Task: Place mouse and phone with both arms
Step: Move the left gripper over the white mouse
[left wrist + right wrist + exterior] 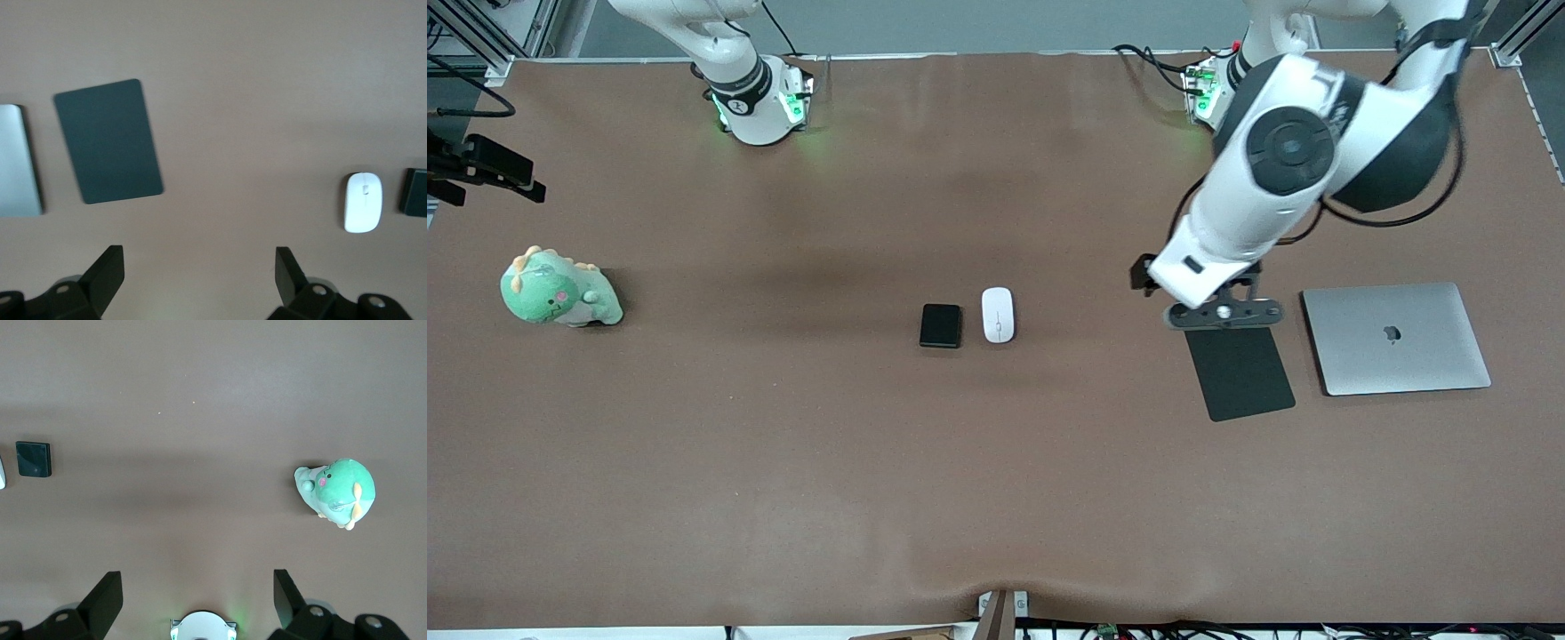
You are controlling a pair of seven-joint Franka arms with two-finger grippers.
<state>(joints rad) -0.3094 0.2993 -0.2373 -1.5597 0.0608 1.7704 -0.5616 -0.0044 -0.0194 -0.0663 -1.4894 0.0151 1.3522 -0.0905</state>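
The white mouse [998, 314] lies mid-table beside the black phone [941, 325], with the mouse toward the left arm's end. My left gripper [1224, 316] hangs open and empty over the edge of the black mouse pad [1239, 372] that lies toward the robots' bases. In the left wrist view, the left gripper [199, 257] has only bare table between its fingers. The mouse [363, 202] and the phone's edge [415, 192] lie off to one side. My right gripper [198, 580] is open and empty high above its own base [203, 625]. The phone [33, 459] is far off in its view.
A closed silver laptop [1396, 338] lies beside the mouse pad at the left arm's end. A green dinosaur plush [560, 289] sits at the right arm's end. My right gripper juts in at that end's edge.
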